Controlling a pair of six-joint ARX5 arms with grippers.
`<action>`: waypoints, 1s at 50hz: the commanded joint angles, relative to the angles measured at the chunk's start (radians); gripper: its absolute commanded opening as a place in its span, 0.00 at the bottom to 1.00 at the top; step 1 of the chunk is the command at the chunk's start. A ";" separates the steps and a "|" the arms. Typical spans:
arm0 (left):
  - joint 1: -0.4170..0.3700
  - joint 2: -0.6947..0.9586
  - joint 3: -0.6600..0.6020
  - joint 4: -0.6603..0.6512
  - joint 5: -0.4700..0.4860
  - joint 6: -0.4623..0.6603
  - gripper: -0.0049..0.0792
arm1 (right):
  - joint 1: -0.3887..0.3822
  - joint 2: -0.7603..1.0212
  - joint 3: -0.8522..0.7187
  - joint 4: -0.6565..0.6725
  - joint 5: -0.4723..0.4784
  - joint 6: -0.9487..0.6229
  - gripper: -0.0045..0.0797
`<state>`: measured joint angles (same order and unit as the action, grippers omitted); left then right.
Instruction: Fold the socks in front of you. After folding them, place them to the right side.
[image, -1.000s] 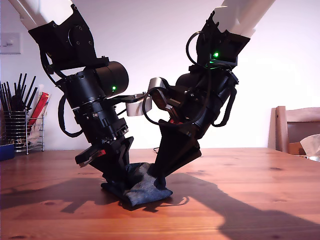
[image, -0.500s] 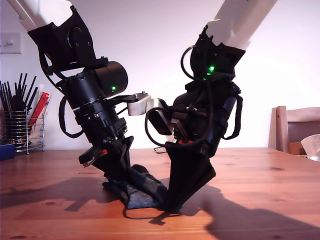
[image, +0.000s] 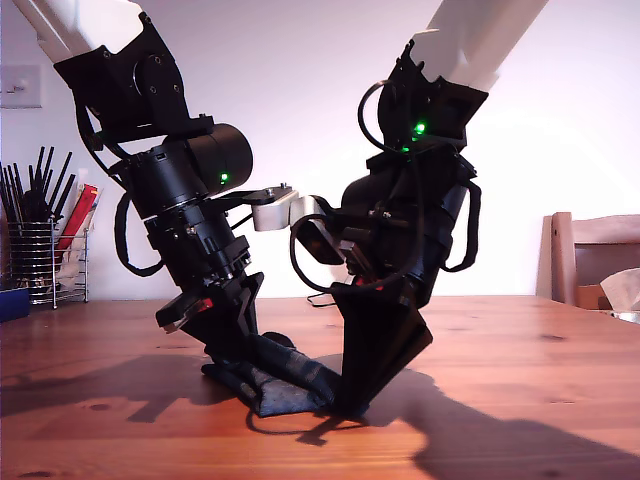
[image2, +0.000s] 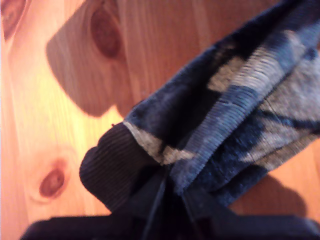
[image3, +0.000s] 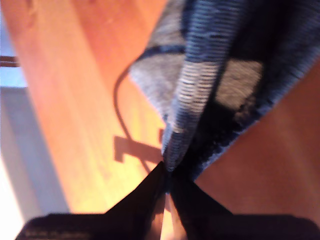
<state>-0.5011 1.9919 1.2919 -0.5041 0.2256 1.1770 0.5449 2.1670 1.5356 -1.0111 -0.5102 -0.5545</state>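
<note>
The socks (image: 285, 385) lie as a dark blue-grey bundle on the wooden table (image: 520, 400), stretched low between two black grippers. In the exterior view, one arm's gripper (image: 235, 350) presses on the bundle's end toward the view's left. The other arm's gripper (image: 352, 405) holds the end toward the view's right. The wrist views do not show which arm is which. My first gripper (image2: 165, 200) is shut on the socks (image2: 225, 115) beside a black ribbed end. My second gripper (image3: 166, 175) is shut on a striped fold of the socks (image3: 210, 75).
A wire rack of utensils (image: 40, 250) and a blue container (image: 12, 303) stand at the exterior view's left edge. A wooden chair (image: 595, 260) and a pale crumpled thing (image: 622, 288) are at that view's right. The thin looped shadow of an arm's cable lies by the socks.
The gripper at the exterior view's right moved rightward, drawing the bunched socks out longer and flatter. In the last half second little has shifted. The other arm stayed put.
</note>
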 joint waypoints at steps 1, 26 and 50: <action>0.003 0.097 -0.048 -0.026 -0.040 0.003 0.03 | 0.007 -0.005 0.017 0.023 0.038 0.026 0.04; 0.021 0.097 -0.048 -0.090 -0.032 -0.002 0.03 | -0.028 -0.091 0.018 0.114 0.080 0.114 0.04; 0.023 0.097 -0.048 -0.095 -0.031 -0.003 0.03 | -0.028 -0.092 0.018 0.154 0.178 0.147 0.21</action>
<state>-0.4900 1.9923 1.3052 -0.5507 0.2157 1.1770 0.5167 2.0857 1.5475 -0.8650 -0.3325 -0.4152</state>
